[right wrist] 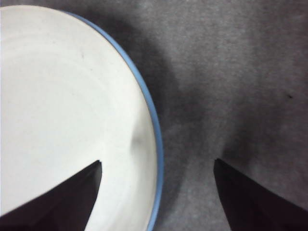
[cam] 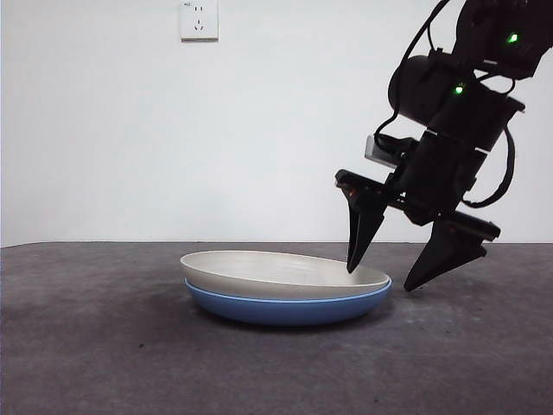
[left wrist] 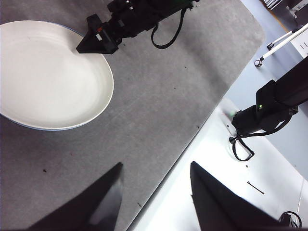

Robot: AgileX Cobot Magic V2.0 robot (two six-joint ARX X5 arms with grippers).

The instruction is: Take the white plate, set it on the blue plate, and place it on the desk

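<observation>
The white plate [cam: 276, 270] lies nested in the blue plate [cam: 285, 309] on the desk [cam: 104, 346]. My right gripper [cam: 380, 278] is open and straddles the stack's right rim, one jaw tip over the white plate's inside, the other outside near the desk. In the right wrist view, the white plate [right wrist: 62, 96] and the blue rim [right wrist: 153, 120] sit between the jaws of that gripper [right wrist: 157, 161]. My left gripper [left wrist: 155, 166] stands open and holds nothing, high over the desk's edge, well away from the white plate [left wrist: 48, 77].
A wall socket [cam: 199, 19] is on the white wall behind. In the left wrist view the desk [left wrist: 159, 86] ends at a rounded edge, with a pale surface, a black arm base [left wrist: 269, 110] and a stand leg [left wrist: 284, 43] beyond it.
</observation>
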